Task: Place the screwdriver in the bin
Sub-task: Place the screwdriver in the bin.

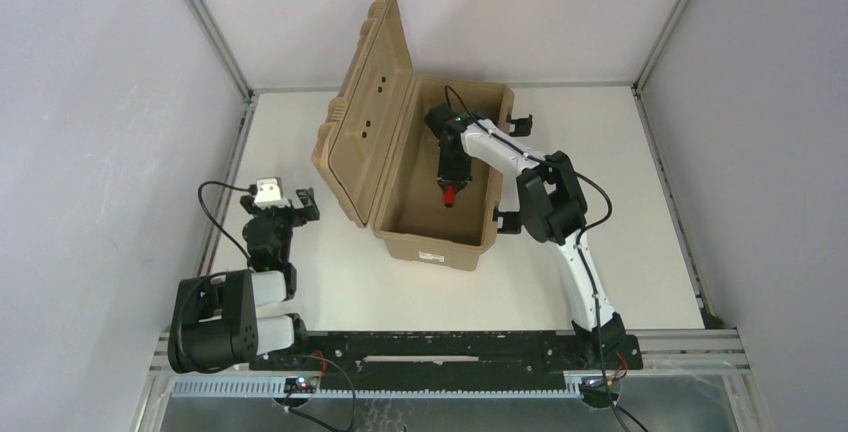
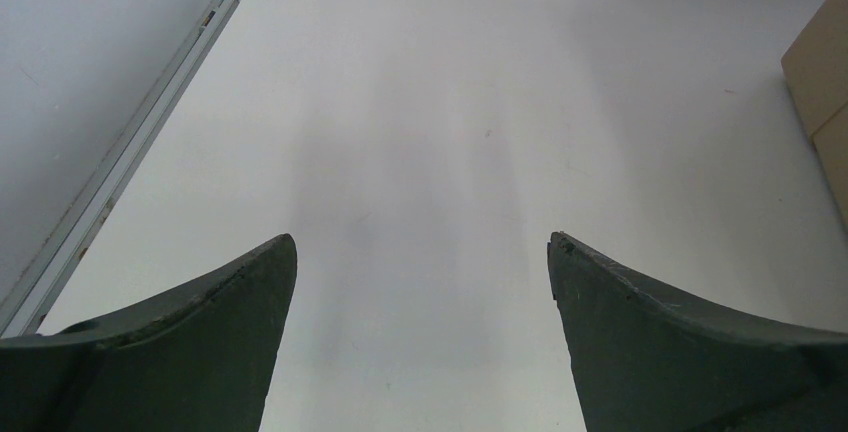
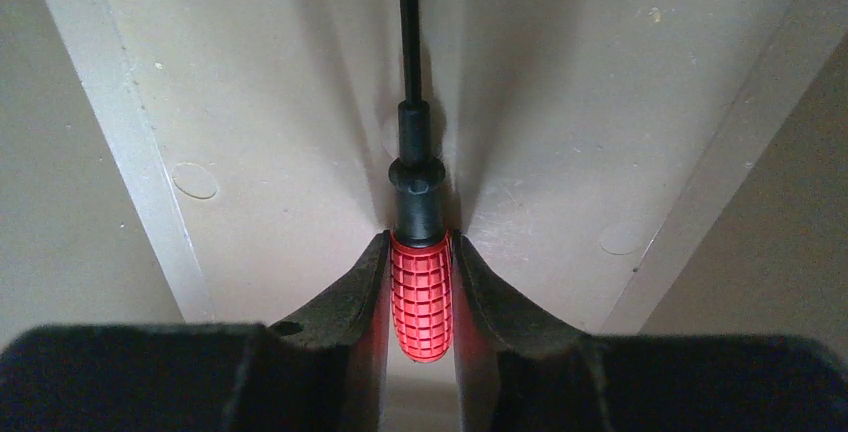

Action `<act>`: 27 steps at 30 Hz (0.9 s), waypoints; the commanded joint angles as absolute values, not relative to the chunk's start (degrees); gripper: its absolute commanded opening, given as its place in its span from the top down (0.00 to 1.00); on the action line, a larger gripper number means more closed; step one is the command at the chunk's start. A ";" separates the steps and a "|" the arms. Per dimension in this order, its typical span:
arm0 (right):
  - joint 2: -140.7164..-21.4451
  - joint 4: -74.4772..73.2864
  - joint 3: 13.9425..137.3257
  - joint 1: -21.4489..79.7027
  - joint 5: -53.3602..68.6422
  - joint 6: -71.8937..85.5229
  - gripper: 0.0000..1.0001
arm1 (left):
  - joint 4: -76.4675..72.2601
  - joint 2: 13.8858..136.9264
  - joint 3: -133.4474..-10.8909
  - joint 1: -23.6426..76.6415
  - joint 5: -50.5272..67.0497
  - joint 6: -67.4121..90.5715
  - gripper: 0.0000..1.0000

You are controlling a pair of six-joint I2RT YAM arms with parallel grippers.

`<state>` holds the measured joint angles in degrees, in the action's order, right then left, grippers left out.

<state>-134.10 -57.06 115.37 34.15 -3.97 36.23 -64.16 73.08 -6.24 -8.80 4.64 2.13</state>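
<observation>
The tan bin (image 1: pixel 432 244) stands open at mid-table, its ribbed lid (image 1: pixel 368 112) upright on its left side. My right gripper (image 1: pixel 449 190) reaches down inside the bin, shut on the red handle of the screwdriver (image 1: pixel 450 197). In the right wrist view the fingers (image 3: pixel 350 292) clamp the handle of the screwdriver (image 3: pixel 420 297) on both sides. Its black shaft (image 3: pixel 408 42) points away, low over the bin's floor (image 3: pixel 250 102). My left gripper (image 1: pixel 297 207) is open and empty over bare table, left of the bin; its fingers (image 2: pixel 230 302) stand wide apart.
Black latches (image 1: pixel 518 122) stick out from the bin's right side. A corner of the bin (image 2: pixel 825 62) shows at the right edge of the left wrist view. Enclosure walls and a metal frame (image 1: pixel 225 182) border the white table.
</observation>
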 commanded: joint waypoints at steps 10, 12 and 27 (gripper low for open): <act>-128.92 -57.33 114.80 34.34 -4.88 35.15 0.46 | -66.01 72.29 -8.51 -8.52 4.31 2.12 0.00; -127.24 -57.59 114.92 34.52 -5.30 35.07 0.44 | -66.02 72.33 -8.44 -8.50 4.32 2.17 0.00; -117.57 -62.23 120.04 36.18 -8.72 33.28 0.25 | -66.09 72.33 -8.49 -8.43 4.33 2.17 0.00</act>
